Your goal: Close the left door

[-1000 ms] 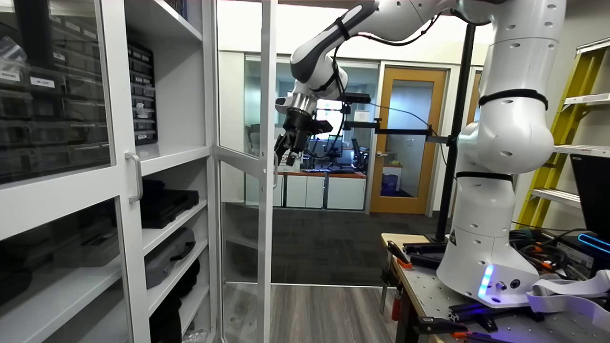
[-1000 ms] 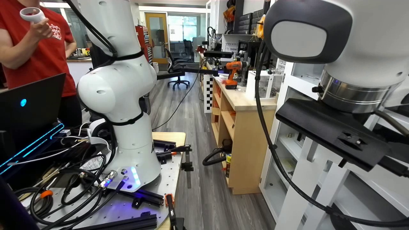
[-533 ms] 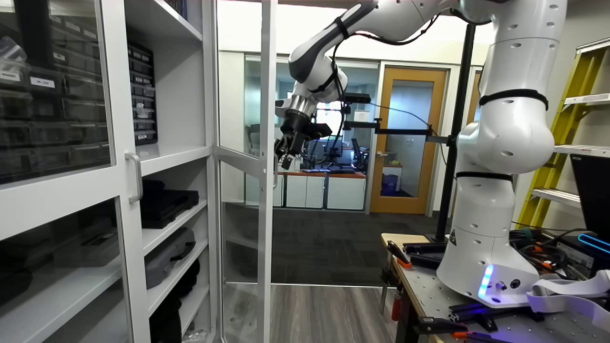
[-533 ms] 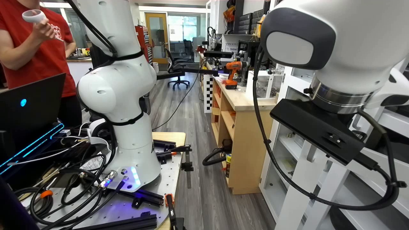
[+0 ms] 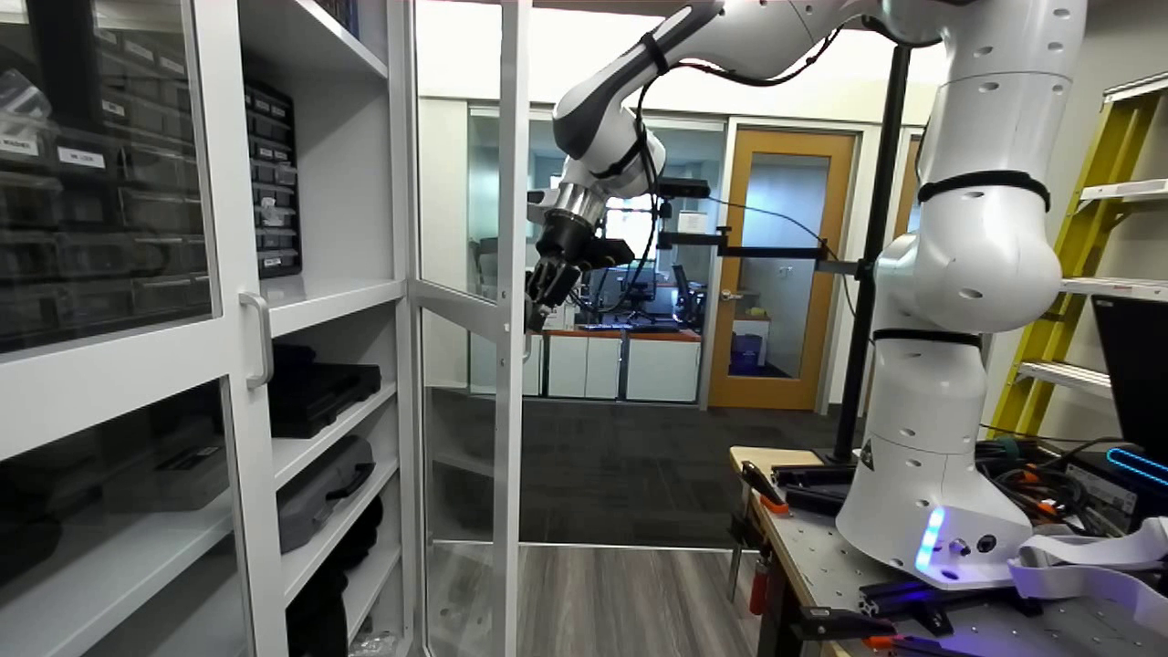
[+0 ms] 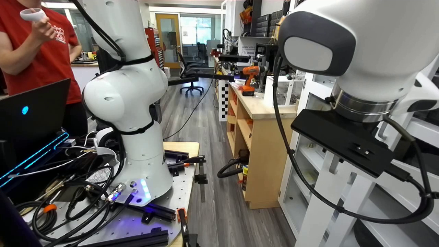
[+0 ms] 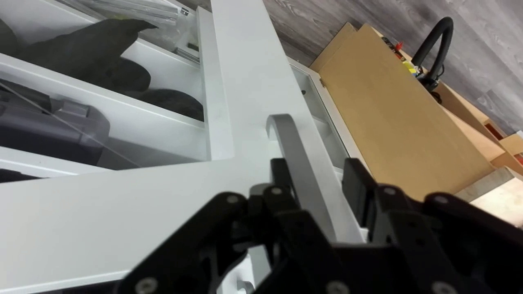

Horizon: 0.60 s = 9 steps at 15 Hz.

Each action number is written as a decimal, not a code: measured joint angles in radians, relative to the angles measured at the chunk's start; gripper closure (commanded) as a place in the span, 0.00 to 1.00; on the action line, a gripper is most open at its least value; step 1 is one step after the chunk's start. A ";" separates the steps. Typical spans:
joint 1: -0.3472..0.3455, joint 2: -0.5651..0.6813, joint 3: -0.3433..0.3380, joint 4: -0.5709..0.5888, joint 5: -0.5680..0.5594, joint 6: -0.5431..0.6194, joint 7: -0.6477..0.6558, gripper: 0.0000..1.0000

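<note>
Includes orange drill (image 6: 249,81), upright on wooden bench (image 6: 267,164); blue-lit black laptop (image 6: 37,116); wheeled black chair (image 6: 188,71); yellow ladder (image 5: 1109,286); wood-framed room door (image 5: 789,196).

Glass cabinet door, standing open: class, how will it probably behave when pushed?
The open door should swing as one stiff piece, given its rigid-looking white frame. Its tall build suggests some weight. Its clear panes look breakable if knocked.

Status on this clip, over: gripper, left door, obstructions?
Gripper open astride handle, not clamped. Left door standing open, bottom out of frame. No obstruction spotted.
</note>
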<state>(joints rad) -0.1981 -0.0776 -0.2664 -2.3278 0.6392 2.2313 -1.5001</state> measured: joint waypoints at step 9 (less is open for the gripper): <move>0.002 -0.005 0.007 -0.009 0.000 0.048 -0.058 0.93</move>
<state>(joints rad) -0.1965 -0.0828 -0.2598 -2.3371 0.6392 2.2794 -1.5577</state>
